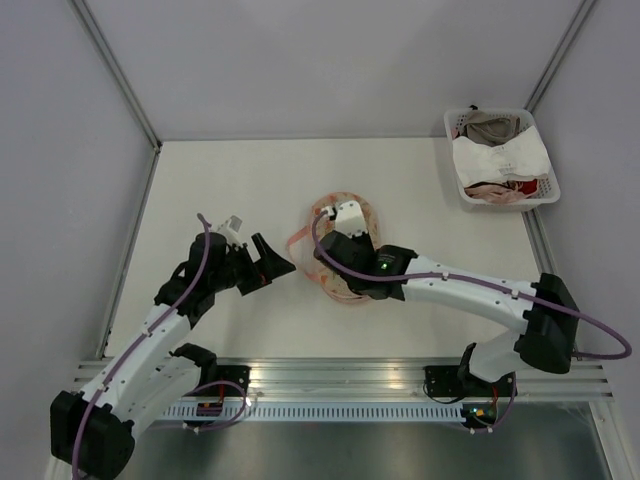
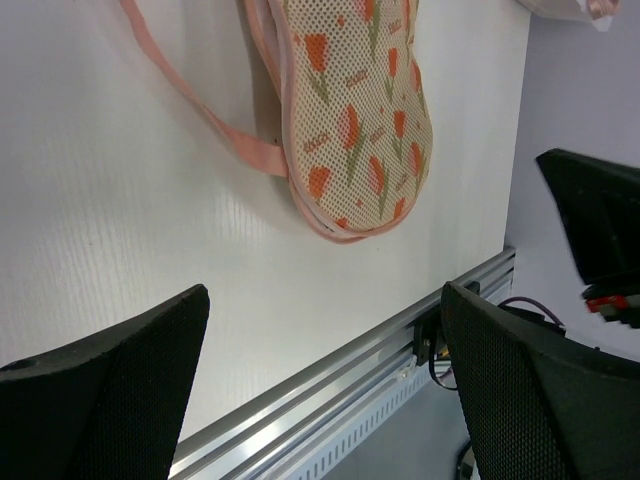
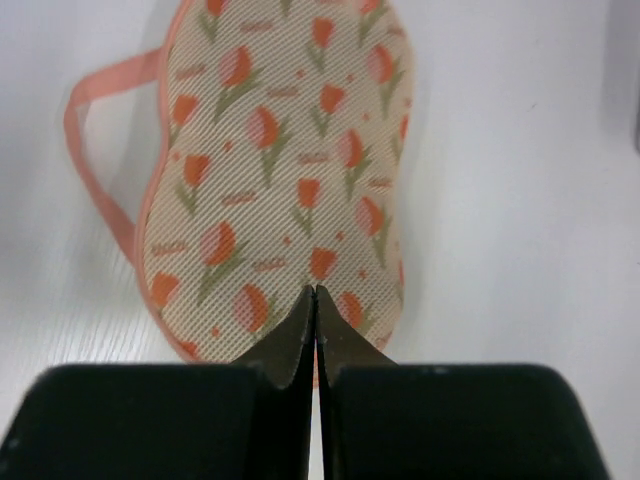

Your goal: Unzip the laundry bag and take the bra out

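Note:
The laundry bag lies closed at mid table, a cream pouch with orange-red and green print and pink edging. It also shows in the left wrist view and the right wrist view. A pink strap loop trails from its side. My right gripper is over the bag, its jaws shut together with nothing visible between them, tips above the bag's near end. My left gripper is open and empty, left of the bag. The bra is in the basket at the back right.
A white slatted basket with a white padded garment and beige and pink garments stands at the back right corner. An aluminium rail runs along the table's near edge. Grey walls close the left, back and right sides.

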